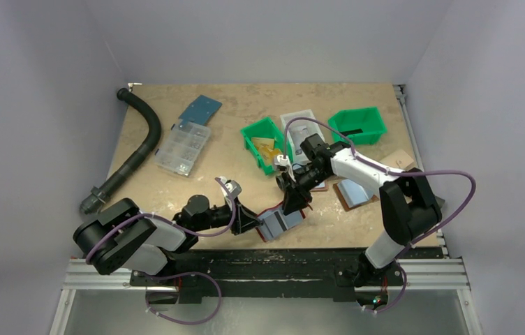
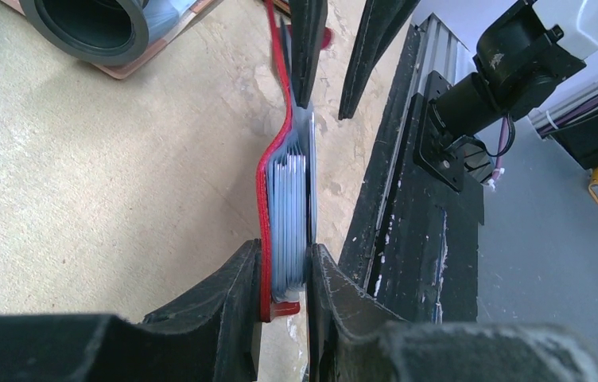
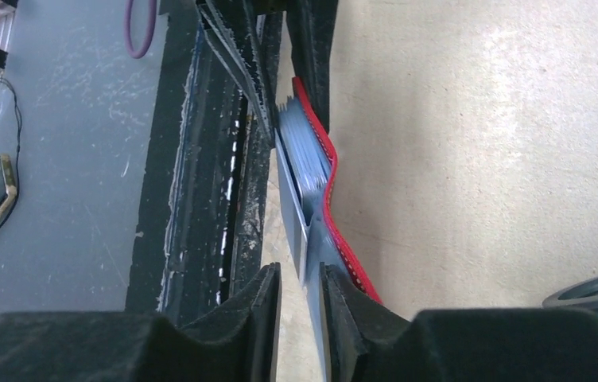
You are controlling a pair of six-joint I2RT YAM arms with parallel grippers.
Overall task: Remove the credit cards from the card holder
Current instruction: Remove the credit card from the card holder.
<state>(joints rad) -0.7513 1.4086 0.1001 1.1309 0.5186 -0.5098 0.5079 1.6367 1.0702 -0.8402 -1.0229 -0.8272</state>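
left arm [image 1: 169, 234] low, left fingers [image 2: 224, 294] pinching the card holder [image 2: 265, 199], right arm [image 1: 357, 167] angled down, right fingers [image 3: 240, 318] parted

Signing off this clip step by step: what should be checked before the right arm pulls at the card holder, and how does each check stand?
1. Left tool clamped on the card holder: ok.
2. Credit cards in the holder's pockets: ok, stacked edges show.
3. A pale blue-grey layer sits inside the right tool: ok.
4. Jaws closed on that layer: not ok, a gap shows beside it.
5. That layer is a card, not a pocket: cannot tell.
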